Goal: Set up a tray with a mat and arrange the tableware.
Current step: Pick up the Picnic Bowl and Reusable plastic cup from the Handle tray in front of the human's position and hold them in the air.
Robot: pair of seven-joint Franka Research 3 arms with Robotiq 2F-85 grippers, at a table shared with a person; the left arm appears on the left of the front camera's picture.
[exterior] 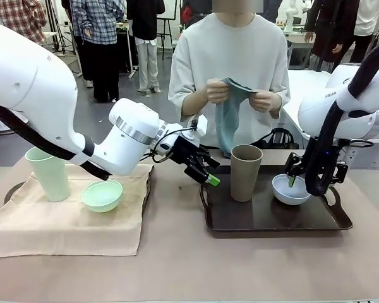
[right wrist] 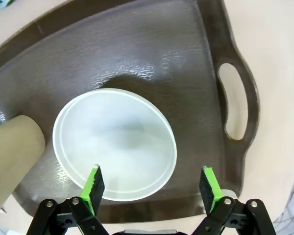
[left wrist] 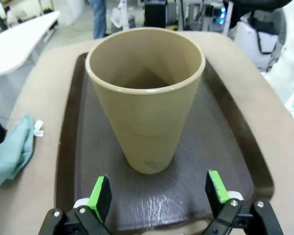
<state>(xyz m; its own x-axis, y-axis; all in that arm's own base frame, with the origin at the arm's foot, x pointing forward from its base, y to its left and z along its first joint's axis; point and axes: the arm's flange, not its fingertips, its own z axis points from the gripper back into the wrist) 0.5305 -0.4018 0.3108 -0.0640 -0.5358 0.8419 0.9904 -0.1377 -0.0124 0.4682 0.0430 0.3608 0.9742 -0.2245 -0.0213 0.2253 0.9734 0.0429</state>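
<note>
Here, nearest, the left gripper (left wrist: 159, 188) hangs low over the near end of the tray (left wrist: 88, 161), its jaws wide apart and empty. The tan tumbler (left wrist: 144, 117) stands straight ahead of it, in line with the gap between the fingers and clear of both. It is upright, mouth up, long axis vertical. The left arm is plainly the nearer to it.

The right gripper (right wrist: 151, 176), likewise spread and empty, points down over the white bowl (right wrist: 115, 144). The bowl sits mouth up at the tray's right end, just beside the handle hole, with its rim between the two fingers. Whether either pad touches it, I cannot tell.

Off to the left a mint tumbler (exterior: 49, 173) and a mint bowl (exterior: 102, 194) stand on a beige mat (exterior: 63, 230). Farthest off, the person (exterior: 227, 57) holds up a teal cloth (exterior: 228, 117).
</note>
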